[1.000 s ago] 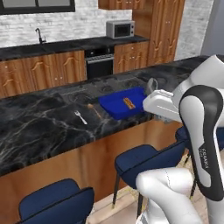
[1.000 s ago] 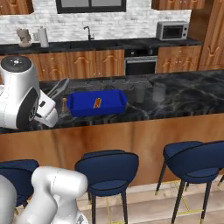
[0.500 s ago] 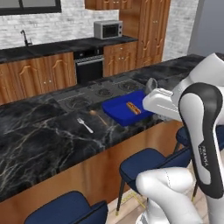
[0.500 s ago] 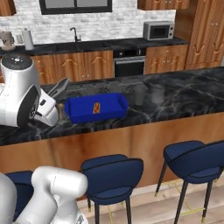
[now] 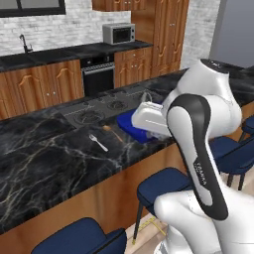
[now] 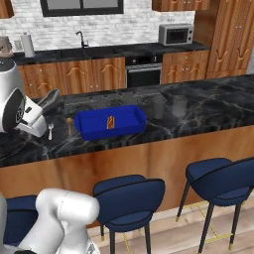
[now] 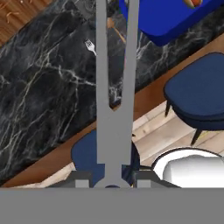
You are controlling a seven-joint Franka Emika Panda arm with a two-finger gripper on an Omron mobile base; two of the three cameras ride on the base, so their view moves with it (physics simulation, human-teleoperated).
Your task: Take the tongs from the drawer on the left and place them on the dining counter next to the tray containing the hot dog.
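My gripper (image 7: 113, 181) is shut on the joined end of the slim grey tongs (image 7: 113, 87), whose two arms reach away from the hand toward the dining counter (image 7: 43, 87). In the right base view the tongs (image 6: 49, 97) stick up from the hand, above the dining counter (image 6: 208, 114) and left of the blue tray (image 6: 110, 121). The tray (image 7: 170, 19) holds the hot dog (image 6: 110, 120). In the left base view the hand covers most of the tray (image 5: 128, 125). The drawer is out of view.
A fork (image 5: 98, 143) and a wooden utensil (image 5: 114, 133) lie on the counter left of the tray, by the cooktop (image 5: 94, 111). Two grey cups (image 6: 168, 105) stand to the tray's right. Blue stools (image 6: 129, 198) line the counter's near side.
The whole picture has shifted a little with the base, and the counter looks closer. The tongs stay gripped; the arm now looms larger in the left base view.
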